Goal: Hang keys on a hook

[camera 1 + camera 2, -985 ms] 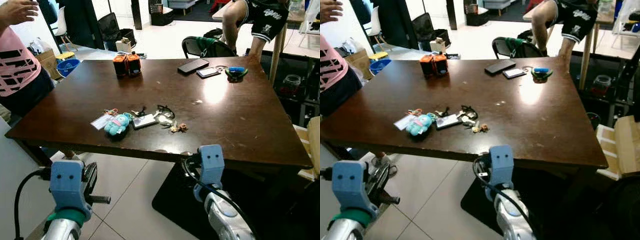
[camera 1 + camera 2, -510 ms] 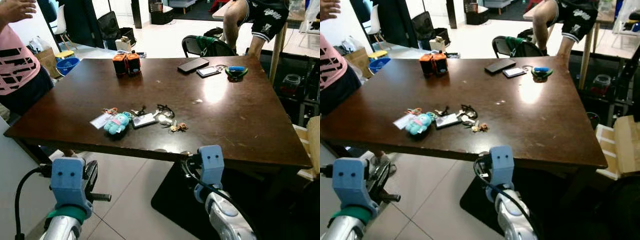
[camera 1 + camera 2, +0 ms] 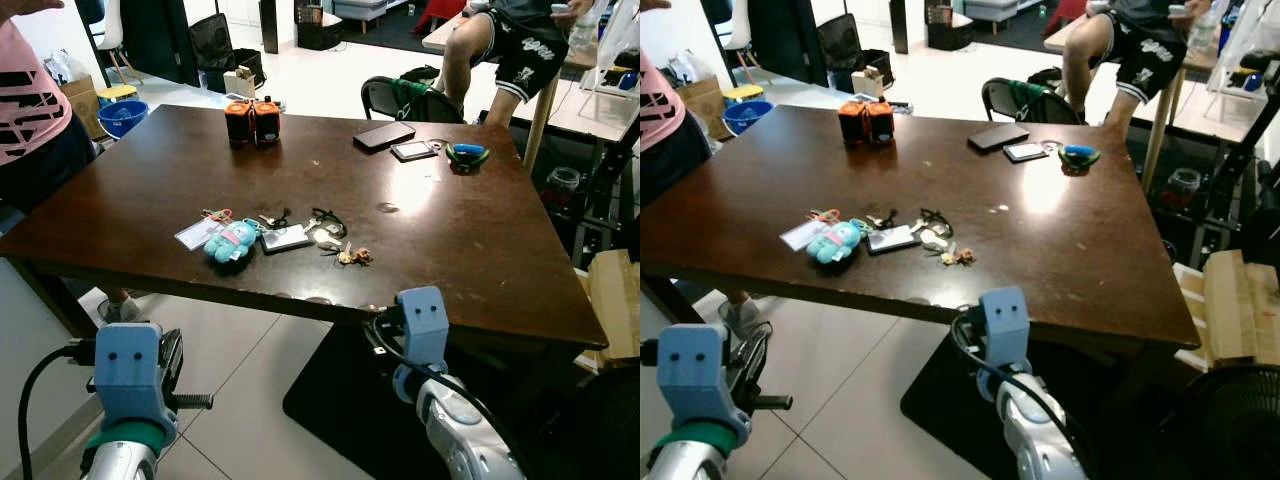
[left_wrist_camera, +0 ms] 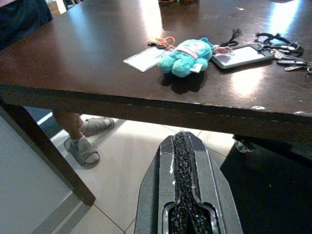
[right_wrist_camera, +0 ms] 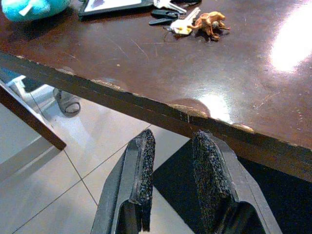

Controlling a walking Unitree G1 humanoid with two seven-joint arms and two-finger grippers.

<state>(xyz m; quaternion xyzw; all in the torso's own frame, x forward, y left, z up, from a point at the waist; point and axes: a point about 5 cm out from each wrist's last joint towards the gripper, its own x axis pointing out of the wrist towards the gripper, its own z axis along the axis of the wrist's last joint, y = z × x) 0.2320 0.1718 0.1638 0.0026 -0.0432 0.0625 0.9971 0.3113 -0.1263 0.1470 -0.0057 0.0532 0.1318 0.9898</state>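
Observation:
A bunch of keys (image 3: 334, 242) with a small brown charm (image 5: 210, 22) lies near the front of the dark wooden table (image 3: 470, 250). Beside it are a card holder (image 3: 287, 238), a teal plush keychain (image 3: 230, 242) and a white tag (image 4: 146, 58). My left gripper (image 4: 184, 141) is held in front of the table's front edge, its fingers pressed together with nothing in them. My right gripper (image 5: 173, 144) is also just in front of the front edge, open with a narrow gap and holding nothing.
A person in a pink shirt (image 3: 30, 95) stands at the table's left side. Another person (image 3: 510, 40) sits beyond the far edge. Two orange-black items (image 3: 252, 122), two phones (image 3: 386, 135) and a green-blue object (image 3: 467, 154) lie at the back. Cardboard (image 3: 612, 320) sits right.
The camera has shifted and tilted, so the whole table sits differently in the picture. The person's raised hand at top left is now only partly in view. Keys and both grippers stay as before.

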